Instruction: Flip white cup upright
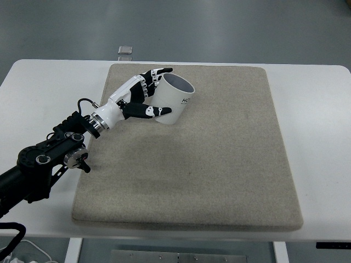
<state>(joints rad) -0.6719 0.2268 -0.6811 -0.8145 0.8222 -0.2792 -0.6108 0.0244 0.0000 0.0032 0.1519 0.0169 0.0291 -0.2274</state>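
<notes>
Cup: plain white cylindrical cup (173,99) with dark lettering on its side, tilted, open mouth facing up and away, near the far edge of the mat, a little left of centre.
Hand: white-and-black left hand (143,94), fingers wrapped around the cup's wall.
Mat: beige square fabric mat (219,164).
Bench: white bench (318,137) under the mat.

— Where does the mat (219,164) sit?
— On the table (318,137), filling the frame's middle.
— And the cup (173,99)?
— On the mat's upper left part, tilted, mouth toward the upper right.
— The left hand (140,96)?
— It enters from the lower left and wraps the cup's left side.
</notes>
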